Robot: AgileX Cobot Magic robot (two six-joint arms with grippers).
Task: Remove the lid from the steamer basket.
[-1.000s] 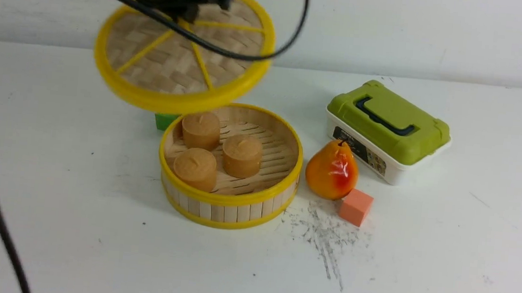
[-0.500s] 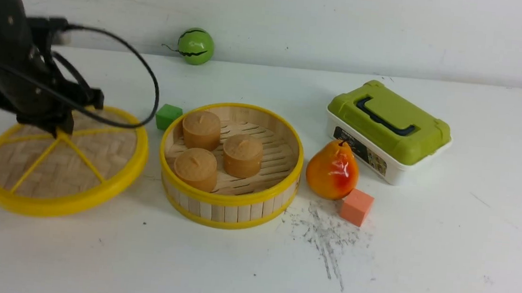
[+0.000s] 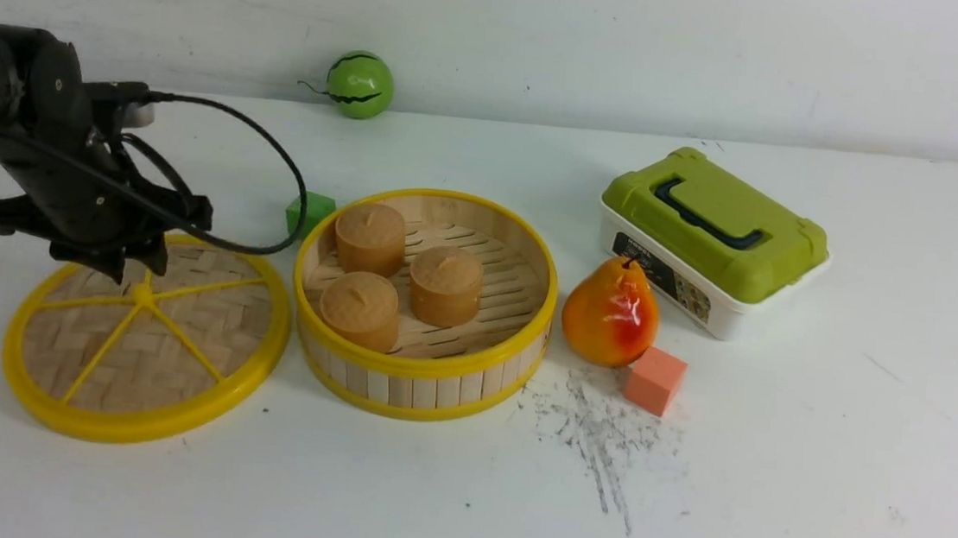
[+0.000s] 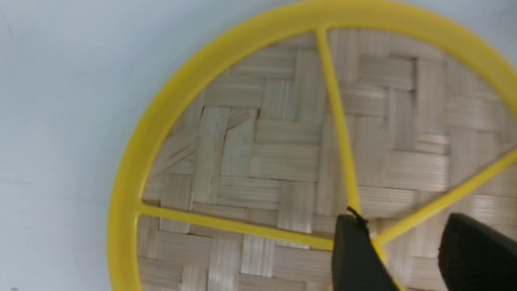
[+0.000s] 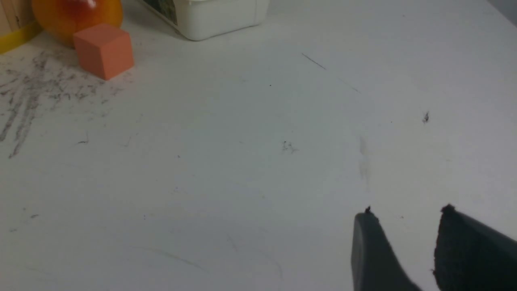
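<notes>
Clearance was what the next move turned on, as I judged it: the left gripper [image 3: 135, 267] hung directly over the hub of the lid [image 3: 151, 353], so the lid lay straight below the fingers and the clean way out was straight up. In the left wrist view its black jaws stood apart, one on either side of a thin yellow spoke near the hub, with nothing clamped between them. The lid lay flat on the white table [image 3: 771, 503], left of the steamer basket [image 3: 421, 390] with its rim just beside the basket's, so I took the removal as done. As a round disc it had no long axis. It was woven bamboo in a herringbone pattern, with a thick smooth yellow plastic rim and slim spokes. The basket stood open, its wall of pale upright slats between yellow rings, and three brown cylindrical buns [image 3: 443, 283] sat on its slatted floor. The left arm was plainly the nearer one. The right gripper [image 5: 406, 212], seen only in its own wrist view, hovered over bare table with its jaws apart and empty, and an orange cube [image 5: 104, 49] lay well off from it.
</notes>
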